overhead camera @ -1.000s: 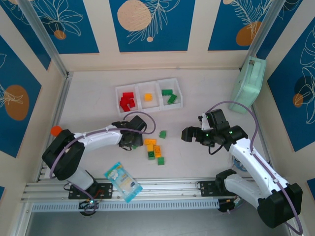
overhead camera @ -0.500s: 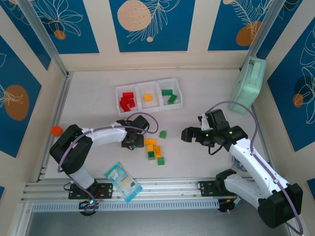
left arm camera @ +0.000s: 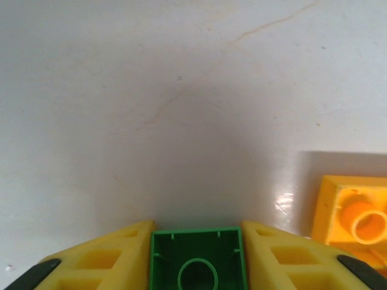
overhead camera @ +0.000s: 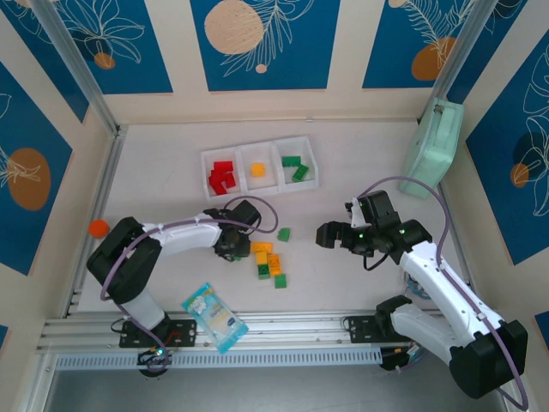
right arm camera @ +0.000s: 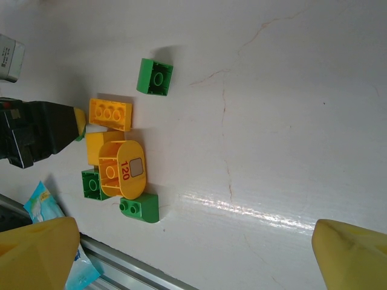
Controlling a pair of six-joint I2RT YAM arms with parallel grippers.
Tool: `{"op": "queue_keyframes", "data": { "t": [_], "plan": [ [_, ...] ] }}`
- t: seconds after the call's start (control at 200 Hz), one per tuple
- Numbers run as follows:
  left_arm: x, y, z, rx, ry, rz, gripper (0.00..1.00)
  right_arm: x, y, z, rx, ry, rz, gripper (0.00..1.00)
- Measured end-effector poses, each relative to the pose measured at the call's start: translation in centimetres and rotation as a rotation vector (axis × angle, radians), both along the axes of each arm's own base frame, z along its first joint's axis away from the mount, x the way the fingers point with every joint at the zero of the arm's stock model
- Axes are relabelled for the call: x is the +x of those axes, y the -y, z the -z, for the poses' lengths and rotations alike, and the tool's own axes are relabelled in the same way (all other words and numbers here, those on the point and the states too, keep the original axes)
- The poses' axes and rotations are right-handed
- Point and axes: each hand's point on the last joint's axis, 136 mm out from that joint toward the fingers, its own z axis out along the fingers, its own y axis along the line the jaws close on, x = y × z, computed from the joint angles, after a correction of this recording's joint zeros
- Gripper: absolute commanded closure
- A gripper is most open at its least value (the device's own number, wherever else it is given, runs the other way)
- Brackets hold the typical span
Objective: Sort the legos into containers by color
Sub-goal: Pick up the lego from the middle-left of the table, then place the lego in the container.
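My left gripper (overhead camera: 232, 249) (left arm camera: 196, 234) is shut on a small green lego (left arm camera: 196, 260), hollow side toward the camera, held low over the table just left of the loose pile. An orange lego (left arm camera: 357, 214) lies to its right. The pile (overhead camera: 270, 262) holds an orange brick (right arm camera: 110, 113), a rounded yellow piece (right arm camera: 123, 169) and green bricks (right arm camera: 139, 207). One green brick (overhead camera: 283, 233) (right arm camera: 154, 77) lies apart. The white containers (overhead camera: 262, 190) hold red legos (overhead camera: 221, 177), one orange (overhead camera: 257, 170) and green ones (overhead camera: 295, 166). My right gripper (overhead camera: 330, 233) (right arm camera: 193, 257) hangs open, right of the pile.
A mint-green case (overhead camera: 433, 148) leans at the back right wall. A blue-and-white snack packet (overhead camera: 214, 316) lies by the front rail, and an orange ball (overhead camera: 99, 227) sits at the left edge. Bare table separates the pile from the right arm.
The left gripper shifted a little right toward the pile and its jaws closed on the green lego. The right arm stayed still.
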Motion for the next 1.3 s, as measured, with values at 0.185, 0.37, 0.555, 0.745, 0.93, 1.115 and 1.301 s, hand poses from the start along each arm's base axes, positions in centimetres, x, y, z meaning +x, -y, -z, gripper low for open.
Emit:
{"op": "queue_keyframes", "data": {
  "t": [0.185, 0.37, 0.555, 0.745, 0.93, 1.115, 1.301],
  "plan": [
    [0.3, 0.5, -1.3, -0.039, 0.033, 0.002, 0.68, 0.0, 0.0, 0.0, 0.000, 0.001, 0.001, 0.01],
    [1.8, 1.1, -3.7, -0.059, 0.101, 0.001, 0.68, 0.0, 0.3, -0.3, -0.008, 0.019, 0.009, 0.01],
    [7.3, 4.6, -10.8, -0.124, 0.274, 0.033, 0.69, 0.0, 0.7, -0.9, -0.010, 0.051, 0.026, 0.01],
    [14.8, 9.1, -16.6, -0.179, 0.425, 0.079, 0.67, 0.0, 0.9, -1.0, -0.017, 0.055, 0.035, 0.01],
    [20.9, 11.7, -17.8, -0.184, 0.489, 0.082, 0.67, -0.2, 1.2, -2.3, -0.002, 0.089, 0.054, 0.01],
    [24.7, 14.2, -16.1, -0.214, 0.495, 0.084, 0.67, 0.4, 1.5, -4.3, 0.006, 0.132, 0.069, 0.01],
    [26.1, 15.6, -13.7, -0.246, 0.460, 0.089, 0.59, 0.3, 2.3, -5.1, -0.019, 0.136, 0.088, 0.01]
  ]
}}
